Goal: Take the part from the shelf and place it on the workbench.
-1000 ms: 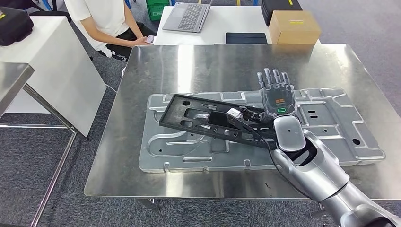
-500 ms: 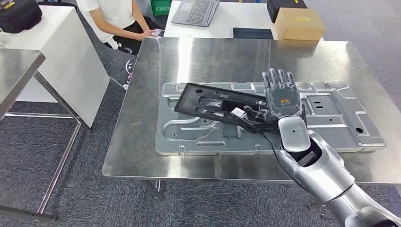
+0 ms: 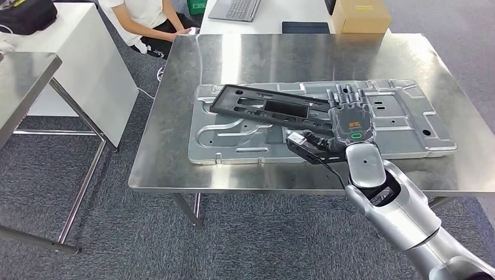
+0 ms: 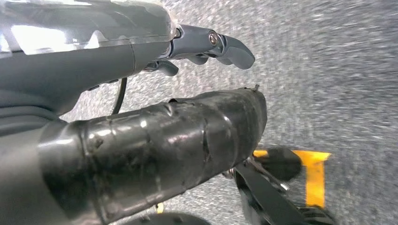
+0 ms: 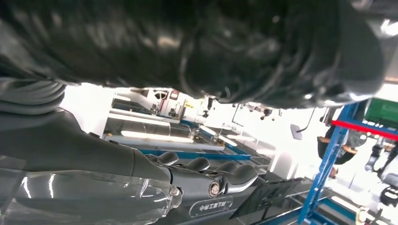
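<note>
From the head view I see the long flat black plastic part with cut-out openings [image 3: 269,109] lying across the large stamped silver metal panel [image 3: 403,125], which itself lies flat on the stainless-steel workbench [image 3: 280,58]. The part runs slantwise across the panel's left half, one end near the panel's far left corner and the other end under my right hand [image 3: 350,119].

My right hand sits palm down over that near end of the part, fingers stretched forward and lying on or just above it; it is open and not gripping the part. The silver right forearm comes in from the lower right corner, with a black cable and a small dark camera block at the wrist, just over the panel's near edge.

In the right wrist view I see the fingers [image 5: 206,176] extended and close together beside a dark flat surface.

The left wrist view looks down at grey carpet with a yellow floor marking [image 4: 314,176]. My left hand [image 4: 206,49] hangs there with its fingers extended, only slightly bent, and nothing in them.

Beyond the workbench stands a white table carrying an open grey laptop [image 3: 240,9] and a brown cardboard box [image 3: 360,14]. A person in a white shirt [image 3: 134,17] sits near the far left corner.
</note>
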You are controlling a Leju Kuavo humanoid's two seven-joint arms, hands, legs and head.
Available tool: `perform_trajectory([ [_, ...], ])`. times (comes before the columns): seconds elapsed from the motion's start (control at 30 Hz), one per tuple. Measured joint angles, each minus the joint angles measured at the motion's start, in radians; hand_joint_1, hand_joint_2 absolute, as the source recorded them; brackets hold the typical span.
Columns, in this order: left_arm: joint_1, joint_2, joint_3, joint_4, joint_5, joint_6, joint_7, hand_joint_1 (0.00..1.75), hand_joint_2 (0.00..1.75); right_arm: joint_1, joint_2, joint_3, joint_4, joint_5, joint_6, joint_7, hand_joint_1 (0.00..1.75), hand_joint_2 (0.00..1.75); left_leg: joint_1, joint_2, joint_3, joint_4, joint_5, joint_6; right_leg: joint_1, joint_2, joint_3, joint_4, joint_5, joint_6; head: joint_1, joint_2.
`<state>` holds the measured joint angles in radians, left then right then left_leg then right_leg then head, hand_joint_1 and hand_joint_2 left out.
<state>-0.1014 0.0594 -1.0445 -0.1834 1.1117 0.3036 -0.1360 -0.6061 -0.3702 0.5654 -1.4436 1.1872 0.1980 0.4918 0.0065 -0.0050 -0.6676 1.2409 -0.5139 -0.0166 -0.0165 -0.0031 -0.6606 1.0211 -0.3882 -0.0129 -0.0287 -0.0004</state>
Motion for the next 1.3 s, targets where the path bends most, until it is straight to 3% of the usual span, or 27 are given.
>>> perform_trajectory([
  [0.07, -0.003, 0.0, 0.0, 0.0, 0.001, -0.001, 0.001, 0.0, 0.0, 0.002, -0.003, -0.002, -0.008, 0.0, 0.001, 0.0, 0.0, 0.0, -0.001, -0.002, 0.121, -0.154, 0.0, 0.005, -0.002, 0.0, -0.021, 0.008, 0.016, 0.012, 0.0, 0.0],
  [0.1, -0.005, 0.0, 0.0, 0.0, 0.002, -0.001, 0.001, 0.0, 0.0, 0.001, -0.005, -0.003, -0.012, 0.001, 0.001, 0.001, 0.0, 0.0, -0.004, -0.004, 0.156, -0.205, -0.011, 0.011, -0.002, -0.001, -0.024, 0.01, 0.024, 0.018, 0.0, 0.0],
  [0.13, -0.006, 0.0, 0.0, 0.0, 0.002, -0.001, 0.002, 0.0, 0.0, 0.001, -0.007, -0.004, -0.014, 0.001, 0.002, 0.002, 0.0, 0.0, -0.007, -0.006, 0.17, -0.231, -0.02, 0.018, -0.003, -0.002, -0.025, 0.008, 0.032, 0.024, -0.002, 0.0],
  [0.2, -0.005, 0.0, 0.0, 0.0, 0.003, -0.001, 0.004, 0.0, 0.0, 0.002, -0.008, -0.004, -0.016, 0.002, 0.006, 0.003, 0.0, 0.0, -0.008, -0.004, 0.161, -0.238, -0.005, 0.034, -0.004, -0.002, -0.025, 0.002, 0.046, 0.037, -0.003, 0.0],
  [0.23, -0.006, 0.0, 0.0, 0.0, 0.003, -0.001, 0.006, 0.0, 0.0, 0.003, -0.01, -0.004, -0.018, 0.002, 0.008, 0.003, 0.0, 0.0, -0.007, -0.001, 0.154, -0.242, 0.007, 0.044, -0.005, -0.001, -0.033, 0.013, 0.028, 0.041, -0.004, 0.0],
  [0.27, -0.006, 0.0, 0.0, 0.0, 0.003, -0.001, 0.007, 0.0, 0.0, 0.004, -0.013, -0.004, -0.019, 0.002, 0.01, 0.004, 0.0, 0.0, -0.005, 0.002, 0.143, -0.245, 0.022, 0.053, -0.005, 0.001, -0.047, 0.042, -0.009, 0.044, -0.002, 0.0],
  [0.33, -0.005, 0.0, 0.0, 0.0, 0.003, 0.0, 0.008, 0.0, 0.0, 0.005, -0.018, -0.005, -0.022, 0.002, 0.014, 0.005, 0.0, 0.0, -0.007, 0.007, 0.113, -0.246, 0.05, 0.065, -0.005, 0.002, -0.084, 0.16, -0.119, 0.046, -0.001, 0.0],
  [0.37, -0.005, 0.0, 0.0, 0.0, 0.003, 0.001, 0.008, 0.0, 0.0, 0.007, -0.02, -0.005, -0.023, 0.002, 0.015, 0.006, 0.0, 0.0, -0.009, 0.008, 0.097, -0.245, 0.062, 0.067, -0.004, 0.002, -0.098, 0.224, -0.159, 0.047, 0.0, 0.0],
  [0.4, -0.005, 0.0, 0.0, 0.0, 0.003, 0.001, 0.008, 0.0, 0.0, 0.01, -0.022, -0.005, -0.024, 0.002, 0.017, 0.007, 0.0, 0.0, -0.011, 0.008, 0.08, -0.244, 0.074, 0.067, -0.003, 0.002, -0.102, 0.276, -0.173, 0.048, 0.0, 0.0],
  [0.47, -0.005, 0.0, 0.0, 0.0, 0.003, 0.003, 0.01, 0.0, 0.0, 0.015, -0.024, -0.005, -0.026, 0.001, 0.019, 0.008, 0.0, 0.0, -0.015, 0.009, 0.046, -0.241, 0.098, 0.066, -0.003, 0.002, -0.067, 0.295, -0.138, 0.046, 0.0, 0.0],
  [0.5, -0.005, 0.0, 0.0, 0.0, 0.003, 0.003, 0.01, 0.0, 0.0, 0.016, -0.024, -0.005, -0.028, 0.0, 0.02, 0.008, 0.0, 0.0, -0.016, 0.009, 0.028, -0.237, 0.11, 0.064, -0.003, 0.002, -0.024, 0.258, -0.11, 0.043, 0.0, 0.0],
  [0.53, -0.006, 0.0, 0.0, 0.0, 0.003, 0.004, 0.011, 0.0, 0.0, 0.016, -0.025, -0.005, -0.032, 0.0, 0.021, 0.009, 0.0, 0.0, -0.017, 0.008, 0.014, -0.232, 0.12, 0.061, -0.003, 0.002, 0.031, 0.195, -0.101, 0.04, -0.001, 0.0],
  [0.6, -0.006, 0.0, 0.0, 0.0, 0.003, 0.004, 0.011, 0.0, 0.0, 0.017, -0.027, -0.006, -0.043, -0.001, 0.025, 0.011, 0.0, 0.0, -0.019, 0.006, -0.004, -0.221, 0.136, 0.052, 0.003, 0.004, 0.13, 0.06, -0.123, 0.033, -0.002, 0.0],
  [0.63, -0.006, 0.001, 0.0, 0.0, 0.003, 0.004, 0.011, 0.0, 0.0, 0.016, -0.028, -0.007, -0.048, -0.002, 0.026, 0.012, 0.0, 0.0, -0.019, 0.005, -0.007, -0.219, 0.142, 0.048, 0.005, 0.006, 0.152, 0.021, -0.138, 0.03, -0.001, 0.0],
  [0.7, -0.004, 0.001, 0.0, 0.0, 0.003, 0.004, 0.011, 0.0, 0.0, 0.017, -0.031, -0.009, -0.052, -0.003, 0.029, 0.016, 0.0, 0.0, -0.017, 0.002, -0.01, -0.222, 0.158, 0.038, 0.01, 0.006, 0.149, 0.003, -0.13, 0.019, 0.003, 0.0],
  [0.73, -0.002, 0.002, 0.0, 0.001, 0.003, 0.004, 0.011, 0.0, 0.0, 0.016, -0.032, -0.01, -0.054, -0.004, 0.031, 0.016, 0.0, 0.0, -0.014, 0.001, -0.017, -0.217, 0.152, 0.032, 0.01, 0.004, 0.141, 0.0, -0.12, 0.01, 0.004, 0.0],
  [0.77, -0.001, 0.001, 0.0, 0.001, 0.003, 0.004, 0.012, 0.0, 0.0, 0.016, -0.033, -0.01, -0.057, -0.004, 0.032, 0.017, 0.0, 0.0, -0.012, 0.0, -0.028, -0.201, 0.127, 0.026, 0.009, 0.002, 0.129, -0.001, -0.107, 0.001, 0.002, 0.0],
  [0.87, 0.0, -0.002, 0.0, 0.001, 0.003, 0.004, 0.014, 0.0, 0.0, 0.016, -0.033, -0.01, -0.065, -0.005, 0.035, 0.018, 0.0, 0.0, -0.006, 0.0, -0.072, -0.045, -0.037, 0.01, 0.008, 0.001, 0.083, -0.002, -0.065, -0.014, -0.003, 0.0],
  [0.9, -0.001, -0.002, 0.0, 0.001, 0.004, 0.004, 0.016, 0.0, 0.0, 0.017, -0.033, -0.01, -0.067, -0.005, 0.036, 0.018, 0.0, 0.0, -0.005, 0.0, -0.081, 0.018, -0.073, 0.007, 0.008, 0.001, 0.067, -0.001, -0.052, -0.015, -0.004, 0.0],
  [0.93, -0.001, -0.002, 0.0, 0.001, 0.005, 0.004, 0.017, 0.0, 0.0, 0.017, -0.033, -0.01, -0.067, -0.005, 0.038, 0.018, 0.0, 0.0, -0.004, 0.0, -0.08, 0.063, -0.078, 0.005, 0.008, 0.001, 0.048, 0.0, -0.039, -0.014, -0.004, 0.0],
  [0.97, -0.002, -0.002, 0.0, 0.001, 0.007, 0.004, 0.019, 0.0, 0.0, 0.017, -0.033, -0.01, -0.068, -0.005, 0.041, 0.018, 0.0, 0.0, -0.004, 0.0, -0.067, 0.083, -0.06, 0.004, 0.008, 0.001, 0.029, 0.003, -0.027, -0.012, -0.004, 0.0],
  [1.03, -0.002, -0.002, 0.0, 0.001, 0.009, 0.003, 0.022, 0.0, 0.0, 0.017, -0.033, -0.01, -0.071, -0.005, 0.045, 0.018, 0.0, 0.0, -0.004, 0.0, 0.005, 0.031, 0.002, 0.005, 0.007, 0.0, -0.008, 0.009, -0.003, -0.007, -0.004, 0.0],
  [1.1, -0.004, -0.001, 0.0, 0.001, 0.009, 0.003, 0.024, 0.0, 0.0, 0.016, -0.034, -0.01, -0.077, -0.004, 0.047, 0.018, 0.0, 0.0, -0.006, -0.001, 0.121, -0.121, -0.002, 0.011, 0.007, -0.001, -0.031, 0.013, 0.017, 0.001, -0.004, 0.0],
  [1.17, -0.006, 0.0, 0.0, 0.001, 0.01, 0.002, 0.024, 0.0, 0.0, 0.015, -0.035, -0.011, -0.081, -0.004, 0.048, 0.018, 0.0, 0.0, -0.012, -0.002, 0.187, -0.228, -0.033, 0.023, 0.008, -0.004, -0.036, 0.009, 0.037, 0.012, -0.004, 0.0],
  [1.23, -0.007, 0.0, 0.0, 0.001, 0.011, 0.002, 0.024, 0.0, 0.0, 0.014, -0.037, -0.012, -0.082, -0.004, 0.048, 0.018, 0.0, 0.0, -0.013, -0.002, 0.186, -0.247, -0.021, 0.037, 0.007, -0.005, -0.036, 0.0, 0.055, 0.023, -0.004, 0.0],
  [1.27, -0.007, 0.0, 0.0, 0.001, 0.011, 0.002, 0.024, 0.0, 0.0, 0.014, -0.039, -0.012, -0.082, -0.004, 0.048, 0.018, 0.0, 0.0, -0.012, 0.0, 0.182, -0.252, -0.009, 0.045, 0.007, -0.004, -0.04, 0.005, 0.046, 0.027, -0.004, 0.0],
  [1.3, -0.007, 0.0, 0.0, 0.001, 0.011, 0.002, 0.024, 0.0, 0.0, 0.013, -0.04, -0.012, -0.082, -0.004, 0.048, 0.018, 0.0, 0.0, -0.01, 0.003, 0.174, -0.256, 0.005, 0.055, 0.007, -0.002, -0.049, 0.026, 0.016, 0.031, -0.003, 0.0],
])
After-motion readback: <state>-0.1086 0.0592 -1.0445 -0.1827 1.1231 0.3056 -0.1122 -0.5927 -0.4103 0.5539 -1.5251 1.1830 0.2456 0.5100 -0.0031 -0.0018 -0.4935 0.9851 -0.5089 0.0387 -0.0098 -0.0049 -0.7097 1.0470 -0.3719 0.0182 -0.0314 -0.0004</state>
